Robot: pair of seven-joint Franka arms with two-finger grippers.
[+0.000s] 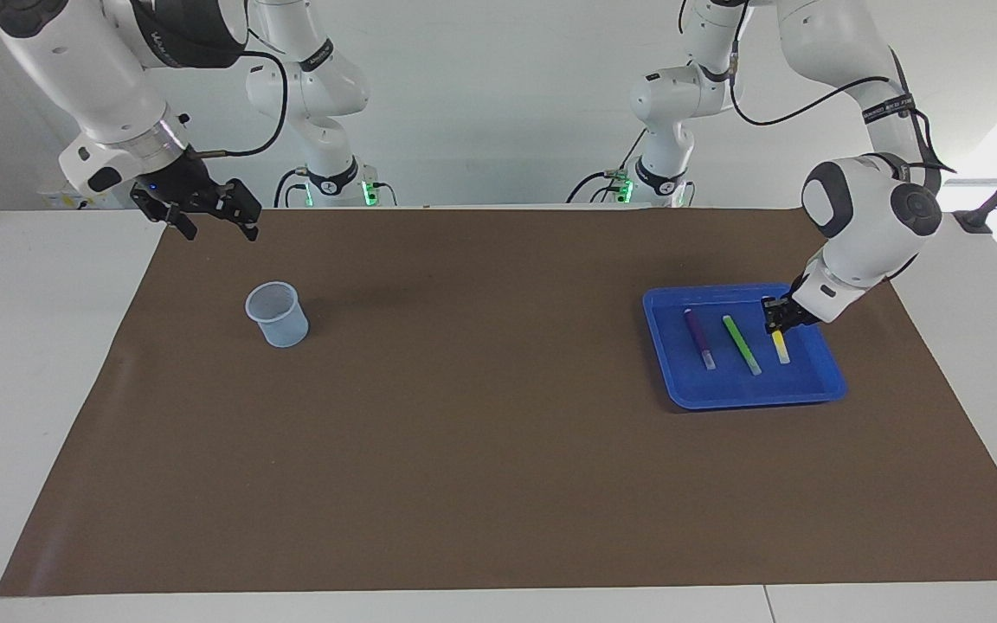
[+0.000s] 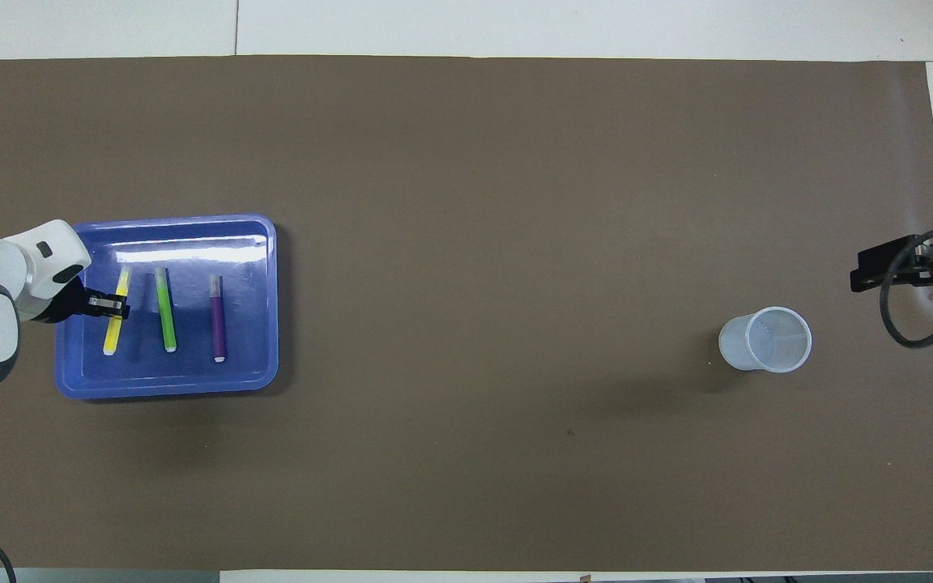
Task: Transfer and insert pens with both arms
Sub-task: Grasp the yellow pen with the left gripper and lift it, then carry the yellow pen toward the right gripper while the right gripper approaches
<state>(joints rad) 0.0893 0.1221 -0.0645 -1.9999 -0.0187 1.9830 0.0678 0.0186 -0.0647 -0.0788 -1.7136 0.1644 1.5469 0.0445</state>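
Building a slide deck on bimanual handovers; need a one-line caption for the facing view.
Left gripper clamps the yellow pen above the blue tray; right gripper hangs open near the cup.

One camera faces the robots from high across the bench (image 1: 22, 363); another looks steeply down; both share the brown mat (image 1: 498, 450).
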